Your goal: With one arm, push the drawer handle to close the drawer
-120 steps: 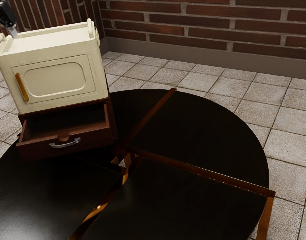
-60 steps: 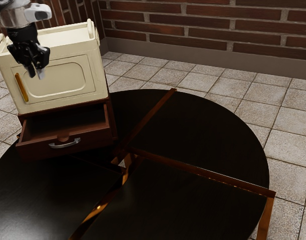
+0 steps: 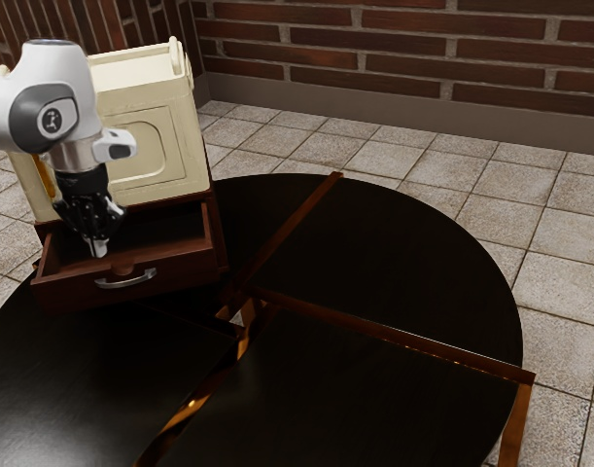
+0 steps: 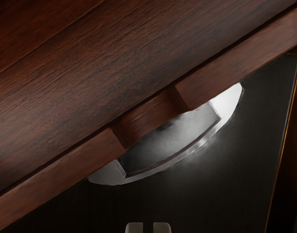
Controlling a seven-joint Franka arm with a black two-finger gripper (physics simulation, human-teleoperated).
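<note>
Drawer (image 3: 75,289) stands open, so jaws, clenched with nothing between, hang above its front near the handle (image 3: 126,283), probably for pushing inward.

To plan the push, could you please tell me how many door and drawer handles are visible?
2: silver handle on the drawer's front; gold handle, partly behind the arm, on the cream door.

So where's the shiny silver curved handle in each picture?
Exterior view: the shiny silver curved handle is toward the exterior view's left, on the outside of the dark reddish-brown wooden drawer front.
Wrist view: it's the big silver curve near the middle, sticking out from the drawer front over the black tabletop.
Shared landmark: the rounded wooden notch in the drawer front's top edge, right beside the handle.
</note>
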